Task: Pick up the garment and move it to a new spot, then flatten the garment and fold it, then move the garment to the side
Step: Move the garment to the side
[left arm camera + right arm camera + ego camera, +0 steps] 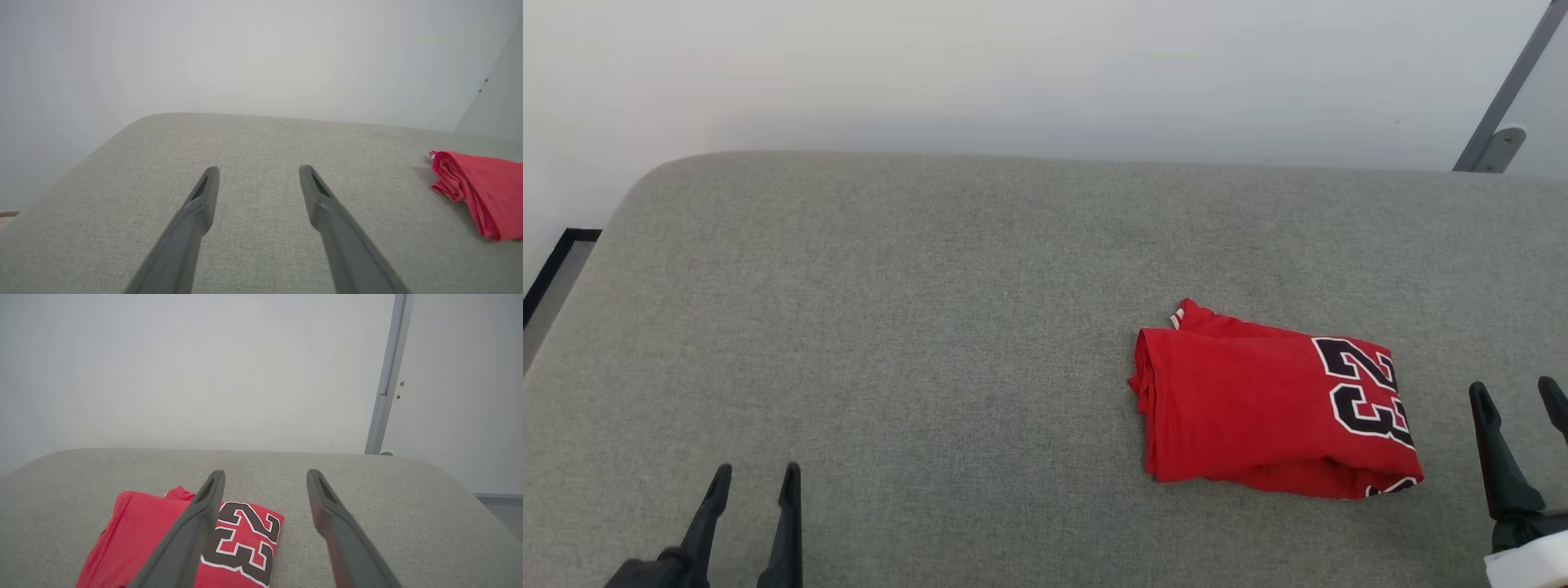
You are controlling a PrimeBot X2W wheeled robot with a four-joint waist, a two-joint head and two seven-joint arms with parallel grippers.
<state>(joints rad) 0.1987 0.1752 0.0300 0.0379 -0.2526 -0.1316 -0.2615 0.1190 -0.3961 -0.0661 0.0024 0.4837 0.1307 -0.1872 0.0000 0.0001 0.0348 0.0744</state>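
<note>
The garment [1258,408] is a red jersey with black, white-outlined numerals, lying folded into a compact rectangle on the right half of the grey padded surface [931,327]. My right gripper [1519,392] stands open just to its right, apart from the cloth, nothing between its fingers. In the right wrist view the garment [139,535] lies below and left of the open right gripper [265,475], partly behind the left finger. My left gripper [756,474] is open at the lower left, far from the jersey. In the left wrist view the open left gripper [257,171] hovers over bare fabric, the garment [482,188] at the right edge.
A pale wall [1045,73] runs behind the surface's rounded far edge. A grey metal post [1503,98] stands at the back right. The surface's left corner curves down toward a dark-framed floor strip [556,269].
</note>
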